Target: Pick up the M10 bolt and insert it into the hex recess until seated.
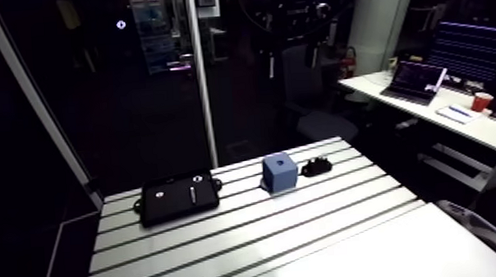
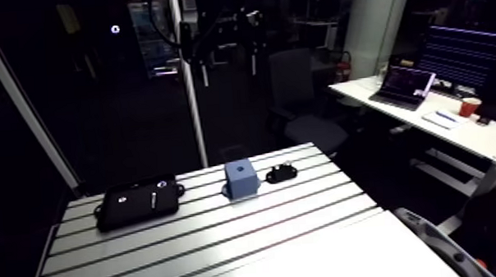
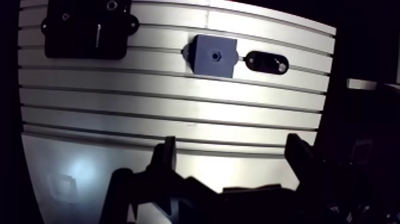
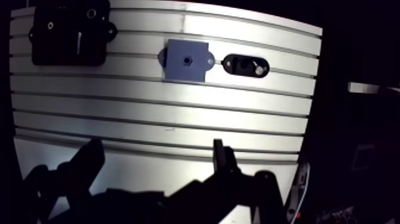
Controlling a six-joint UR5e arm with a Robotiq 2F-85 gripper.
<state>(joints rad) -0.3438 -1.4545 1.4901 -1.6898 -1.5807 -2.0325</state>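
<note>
Gripper point(image 3: 232, 148) hangs over the slotted worktop point(image 3: 178, 113), well apart from the blue block point(image 3: 213, 55), with its fingers spread wide and nothing between them. M10 bolt point(image 3: 99, 33) stands in a small black oval holder, off to one side of the block. Hex recess point(image 3: 215, 56) sits in the block's top face, and a black tray lies beside the block on the opposite side.

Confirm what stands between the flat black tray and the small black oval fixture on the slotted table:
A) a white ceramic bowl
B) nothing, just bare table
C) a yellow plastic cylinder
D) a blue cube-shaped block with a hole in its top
D: the arm view shows the blue cube-shaped block standing between the flat black tray and the small black oval fixture, and the wrist view shows the hole in its top.
</note>
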